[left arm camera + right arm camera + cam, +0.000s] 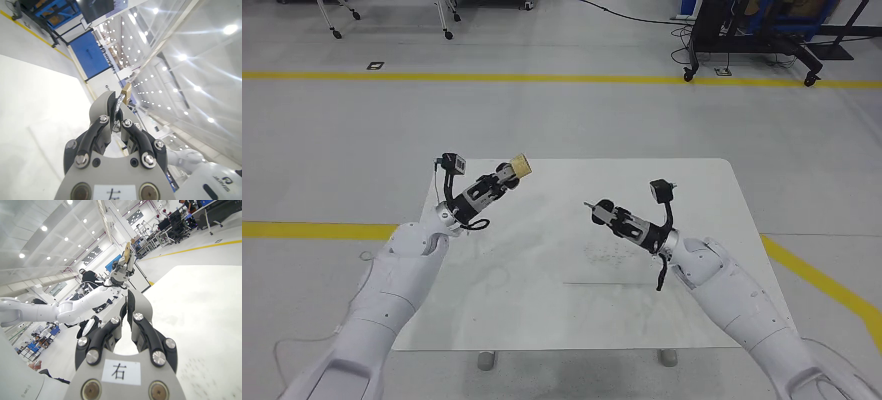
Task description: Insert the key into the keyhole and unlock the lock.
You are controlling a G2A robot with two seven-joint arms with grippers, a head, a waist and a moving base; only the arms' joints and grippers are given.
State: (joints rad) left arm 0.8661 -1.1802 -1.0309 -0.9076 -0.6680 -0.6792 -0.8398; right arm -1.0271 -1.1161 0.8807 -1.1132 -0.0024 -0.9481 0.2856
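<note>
The left gripper [505,173] hangs above the far left corner of the white surface [692,200], clamped on the steel shackle [119,101] of the brass lock [127,93], whose body points away from the arm. The right gripper [594,209] hangs above the middle of the surface, well apart from the lock and facing it. Its fingers [130,306] are pressed together on a thin key [587,205], which is too small to make out further. Each gripper carries a white label [121,372] with one black character.
</note>
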